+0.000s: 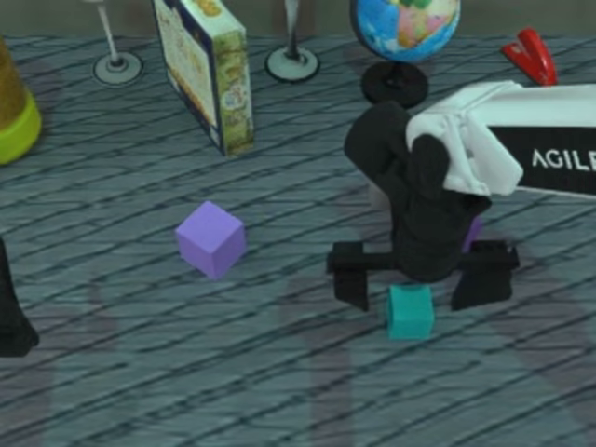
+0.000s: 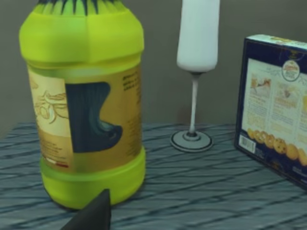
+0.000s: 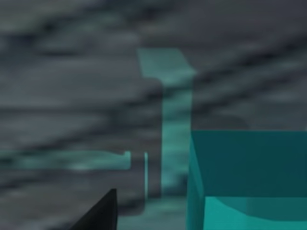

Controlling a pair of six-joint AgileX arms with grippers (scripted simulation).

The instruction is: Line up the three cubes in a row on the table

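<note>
The small teal cube point(image 1: 410, 312) point(image 3: 249, 177) rests on the table point(image 1: 279, 372) right of centre. My right gripper point(image 1: 419, 279) hovers open just behind and above it. Its black fingers point(image 1: 352, 279) spread wider than the cube, and one fingertip point(image 3: 103, 213) shows in the right wrist view. The lavender cube point(image 1: 211, 238) stands apart, left of centre. Only a purple sliver of the dark purple cube point(image 1: 473, 233) shows from under the right arm. My left gripper point(image 1: 11, 321) is parked at the table's left edge, open, holding nothing.
Along the back stand a yellow oil bottle point(image 1: 14, 112) point(image 2: 81, 105), two wine glasses point(image 1: 116, 65) point(image 1: 292, 60), a printed box point(image 1: 209, 74) point(image 2: 276, 105), a globe point(image 1: 400, 37) and a red stapler point(image 1: 531, 56).
</note>
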